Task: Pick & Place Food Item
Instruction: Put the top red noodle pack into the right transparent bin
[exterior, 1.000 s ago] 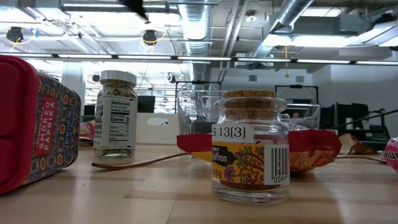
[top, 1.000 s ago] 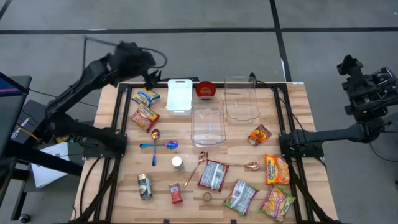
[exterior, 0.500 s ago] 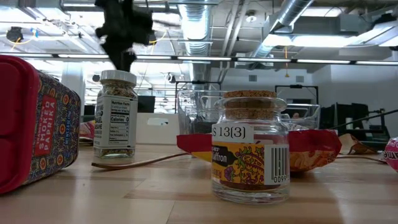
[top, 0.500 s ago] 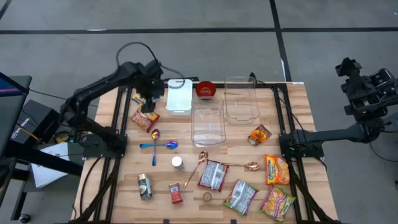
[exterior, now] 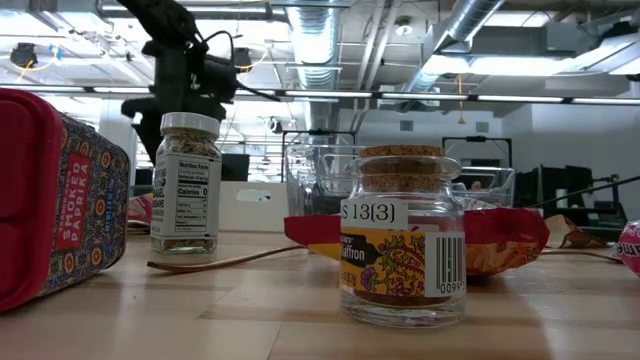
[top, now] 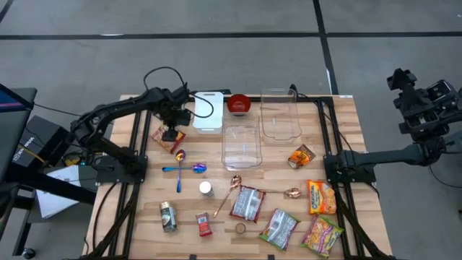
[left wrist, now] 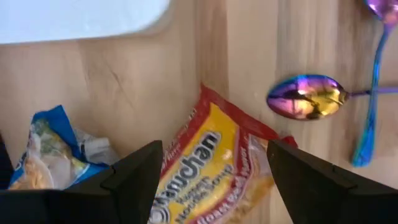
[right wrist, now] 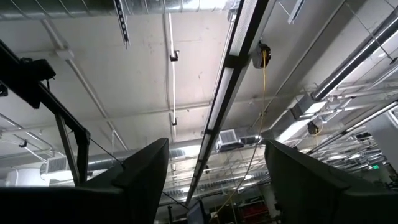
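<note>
A red and yellow ramen packet (top: 168, 139) lies flat at the table's far left, with a blue snack packet (left wrist: 43, 155) just beyond it. My left gripper (top: 171, 130) hangs open right above the ramen packet (left wrist: 211, 168), pointing straight down. Its two fingers stand over the packet's two sides, and it holds nothing. In the low view the left arm (exterior: 185, 70) shows behind a spice jar (exterior: 187, 185). My right gripper (top: 403, 78) waits off the table's right side, open, pointing up at the ceiling (right wrist: 214, 174).
A white bin (top: 208, 112), a red bowl (top: 239, 105) and two clear containers (top: 240, 146) (top: 280, 115) stand at the far middle. Iridescent spoons (top: 184, 167) lie just nearside of the ramen packet. Jars (top: 206, 188) and several snack packets (top: 321, 196) fill the near half.
My left gripper has come down from high over the table's far left corner toward the ramen packet and has tipped from a slant to pointing straight down. It now covers the blue packet in the high view. Its fingers have stayed apart.
</note>
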Action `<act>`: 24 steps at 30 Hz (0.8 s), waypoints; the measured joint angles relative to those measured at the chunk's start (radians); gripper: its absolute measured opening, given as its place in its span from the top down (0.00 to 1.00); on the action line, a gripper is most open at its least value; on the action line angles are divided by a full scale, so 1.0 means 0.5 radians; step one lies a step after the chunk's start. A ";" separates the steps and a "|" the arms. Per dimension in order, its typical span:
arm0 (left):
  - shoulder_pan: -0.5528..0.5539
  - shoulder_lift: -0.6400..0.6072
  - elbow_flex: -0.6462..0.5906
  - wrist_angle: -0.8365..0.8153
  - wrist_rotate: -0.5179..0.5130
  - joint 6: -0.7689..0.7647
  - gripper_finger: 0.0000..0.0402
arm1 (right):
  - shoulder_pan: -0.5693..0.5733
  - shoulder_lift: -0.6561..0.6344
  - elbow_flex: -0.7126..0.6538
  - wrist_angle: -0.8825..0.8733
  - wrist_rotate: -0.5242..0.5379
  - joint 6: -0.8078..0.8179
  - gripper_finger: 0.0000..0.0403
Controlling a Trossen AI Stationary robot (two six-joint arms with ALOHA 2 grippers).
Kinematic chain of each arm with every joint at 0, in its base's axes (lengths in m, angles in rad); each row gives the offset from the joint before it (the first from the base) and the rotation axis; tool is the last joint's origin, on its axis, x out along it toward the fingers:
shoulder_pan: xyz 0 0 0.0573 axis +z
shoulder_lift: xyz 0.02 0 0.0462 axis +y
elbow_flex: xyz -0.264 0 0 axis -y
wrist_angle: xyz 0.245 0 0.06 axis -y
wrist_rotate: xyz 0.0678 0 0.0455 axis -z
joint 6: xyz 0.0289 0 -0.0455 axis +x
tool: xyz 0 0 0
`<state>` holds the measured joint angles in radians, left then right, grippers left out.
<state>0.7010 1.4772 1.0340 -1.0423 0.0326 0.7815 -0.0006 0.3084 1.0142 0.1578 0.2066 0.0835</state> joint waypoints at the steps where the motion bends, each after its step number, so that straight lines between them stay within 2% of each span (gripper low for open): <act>1: 0.000 0.015 -0.019 0.008 -0.001 0.000 0.29 | 0.000 0.000 0.000 0.002 0.000 0.009 0.35; 4: 0.014 0.063 -0.091 -0.001 0.000 -0.001 0.29 | 0.000 0.000 0.000 -0.011 0.000 0.028 0.35; 14: 0.014 0.172 -0.174 0.336 -0.012 -0.105 0.29 | 0.000 0.000 0.000 -0.047 0.002 0.057 0.35; 24: 0.014 0.298 -0.174 0.344 -0.013 -0.122 0.32 | 0.000 0.000 0.000 -0.059 0.004 0.066 0.35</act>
<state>0.7082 1.6264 0.9470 -0.8702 0.0261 0.7204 -0.0006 0.3084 1.0142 0.1284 0.2084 0.1165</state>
